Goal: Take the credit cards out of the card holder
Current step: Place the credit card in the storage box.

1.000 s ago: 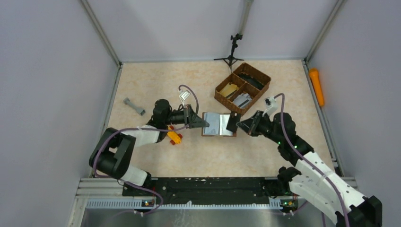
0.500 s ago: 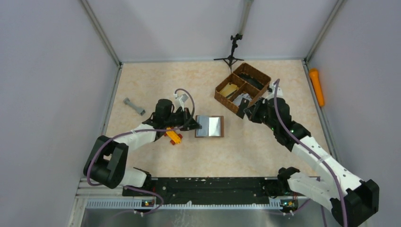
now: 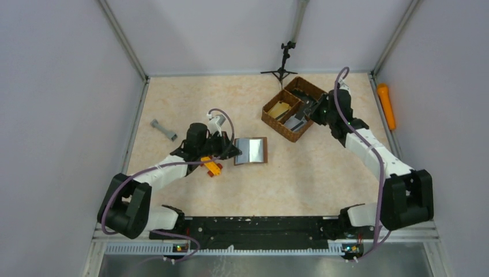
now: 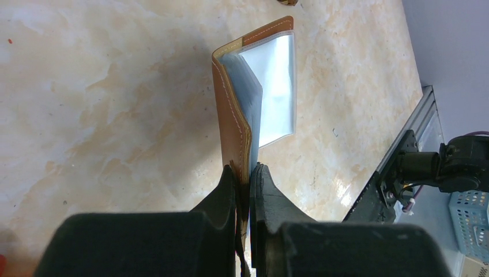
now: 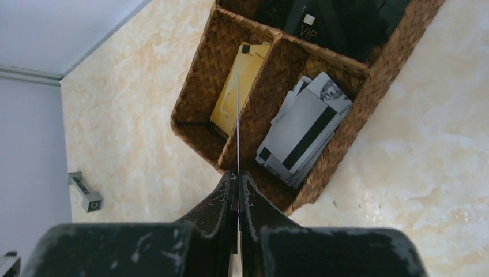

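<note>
The brown card holder is held open above the table, its grey-silver inside up. My left gripper is shut on its left edge; in the left wrist view the jaws pinch the brown cover at its near end. My right gripper is shut on a credit card, seen edge-on as a thin line, and holds it above the woven basket. Several grey-silver cards lie in the basket's right compartment.
The basket also holds a yellow card and black items. A yellow and red toy block lies under my left arm. A grey part lies at left, a small black tripod at the back, an orange object outside the right rail.
My right gripper has pulled a card from the holder and carried it up and right over the basket. The left gripper has drawn the holder slightly left; the holder has partly folded.
</note>
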